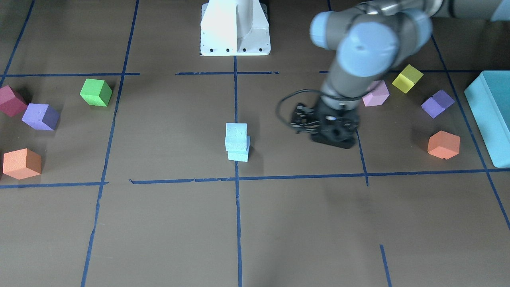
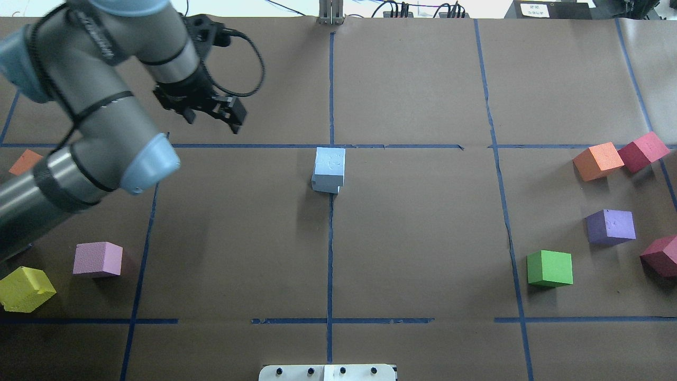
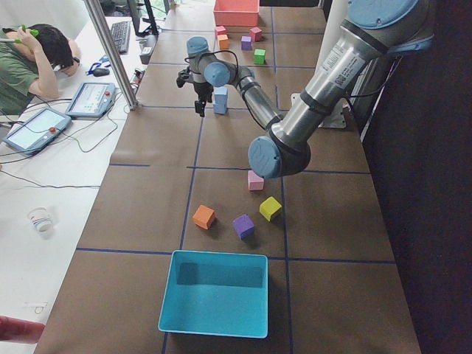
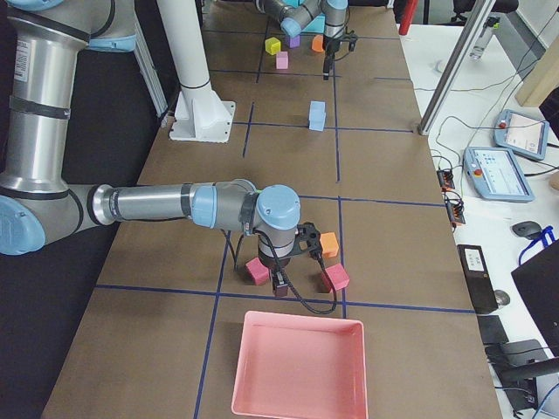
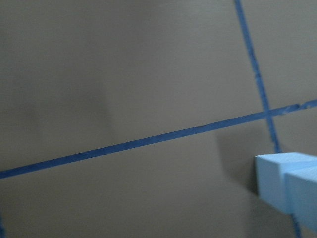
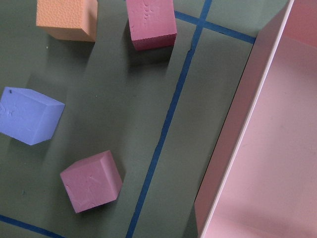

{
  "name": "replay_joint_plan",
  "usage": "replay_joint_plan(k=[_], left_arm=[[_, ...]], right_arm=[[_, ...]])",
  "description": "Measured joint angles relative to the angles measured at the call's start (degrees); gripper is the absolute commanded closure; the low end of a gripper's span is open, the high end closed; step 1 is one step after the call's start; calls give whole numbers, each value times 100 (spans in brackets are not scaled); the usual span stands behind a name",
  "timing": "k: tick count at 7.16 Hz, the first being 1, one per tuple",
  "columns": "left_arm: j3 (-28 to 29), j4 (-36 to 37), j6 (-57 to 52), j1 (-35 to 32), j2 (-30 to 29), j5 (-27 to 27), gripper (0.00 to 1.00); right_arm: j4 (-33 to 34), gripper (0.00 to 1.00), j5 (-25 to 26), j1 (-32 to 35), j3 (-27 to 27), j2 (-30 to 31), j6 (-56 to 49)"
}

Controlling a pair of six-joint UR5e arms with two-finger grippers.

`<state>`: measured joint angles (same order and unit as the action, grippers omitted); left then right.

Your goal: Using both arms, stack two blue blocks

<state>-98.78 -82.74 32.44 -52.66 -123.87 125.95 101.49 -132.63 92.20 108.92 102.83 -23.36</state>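
The two blue blocks stand stacked at the table's centre on a blue tape line. The upper block (image 1: pixel 236 135) sits slightly askew on the lower block (image 1: pixel 239 154). The stack also shows in the overhead view (image 2: pixel 330 162), the left side view (image 3: pixel 220 99), the right side view (image 4: pixel 317 114) and the left wrist view (image 5: pixel 290 191). My left gripper (image 2: pixel 211 117) is open and empty. It hovers apart from the stack, to the left of it in the overhead view, and shows from the front too (image 1: pixel 334 137). My right gripper (image 4: pixel 279 285) shows only in the right side view, over maroon cubes by a pink tray; it is open.
A teal box (image 1: pixel 492 115) lies at the left arm's end and a pink tray (image 4: pixel 297 367) at the right arm's end. Loose cubes lie on both sides: green (image 2: pixel 550 268), violet (image 2: pixel 611 226), orange (image 2: pixel 597 161), maroon (image 2: pixel 642 151), pink (image 2: pixel 98 259), yellow (image 2: pixel 24 288).
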Motion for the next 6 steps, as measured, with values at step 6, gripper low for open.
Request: replay_joint_plan(k=[6], left_arm=[[165, -182, -5090, -3500, 3430, 952, 0]], right_arm=[[3, 1, 16, 0, -66, -4, 16]])
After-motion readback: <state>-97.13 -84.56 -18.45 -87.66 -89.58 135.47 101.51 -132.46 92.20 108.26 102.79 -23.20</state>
